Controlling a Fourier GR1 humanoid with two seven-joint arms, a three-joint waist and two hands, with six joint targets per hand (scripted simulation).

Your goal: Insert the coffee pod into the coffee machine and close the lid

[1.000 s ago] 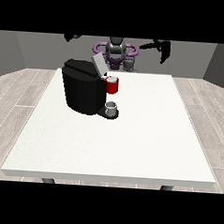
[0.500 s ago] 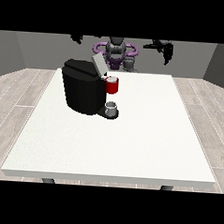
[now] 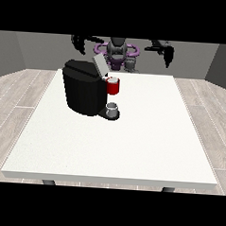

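The hand at the view's right (image 3: 167, 53) hung in the air beyond the table's far edge with its fingers drooping downward, relaxed and holding nothing, and the hand at the view's left (image 3: 81, 42) was raised likewise, though I could not tell how its fingers lay. Below and between them, toward the camera, the black coffee machine (image 3: 84, 87) stood on the white table (image 3: 132, 144) with its lid (image 3: 100, 64) tilted up, a red thing at the machine (image 3: 113, 86) and a grey thing (image 3: 112, 108) on its base. Bare tabletop stretched from the machine to the near and right edges, with grey plank floor around.

place: plain room | wood-plank floor (image 3: 21, 95) | grey walls (image 3: 14, 52) | white table (image 3: 132, 144)
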